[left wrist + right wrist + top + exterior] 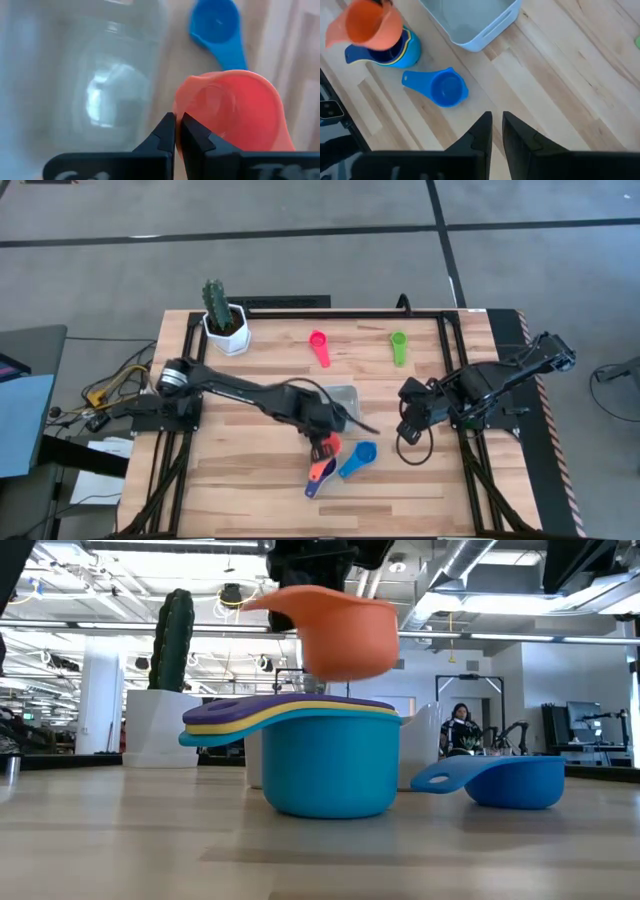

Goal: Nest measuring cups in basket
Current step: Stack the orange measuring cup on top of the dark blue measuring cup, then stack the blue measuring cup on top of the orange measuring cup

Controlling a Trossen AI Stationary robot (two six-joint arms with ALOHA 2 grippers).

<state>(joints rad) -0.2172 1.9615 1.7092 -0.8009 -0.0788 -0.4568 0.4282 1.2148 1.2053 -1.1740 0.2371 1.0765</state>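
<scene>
Orange-red cup [345, 630] clear above stack [300, 755]

High cam looks straight down, far enough to frame the whole light wooden slat table [250, 480] and both arms. Low cam sits at tabletop height, facing level across into the room, very close to the teal plastic measuring cup [330, 765] that fills its centre. Left wrist cam points down past the left gripper [176, 131], tight on the orange-red plastic measuring cup [240, 107] and the clear plastic rectangular basket [90, 75]. Right wrist cam looks from farther back, past the right gripper [497, 131]. All four views share the orange-red cup and the blue plastic measuring cup [360, 456]; high and both wrist cams share the basket.
</scene>
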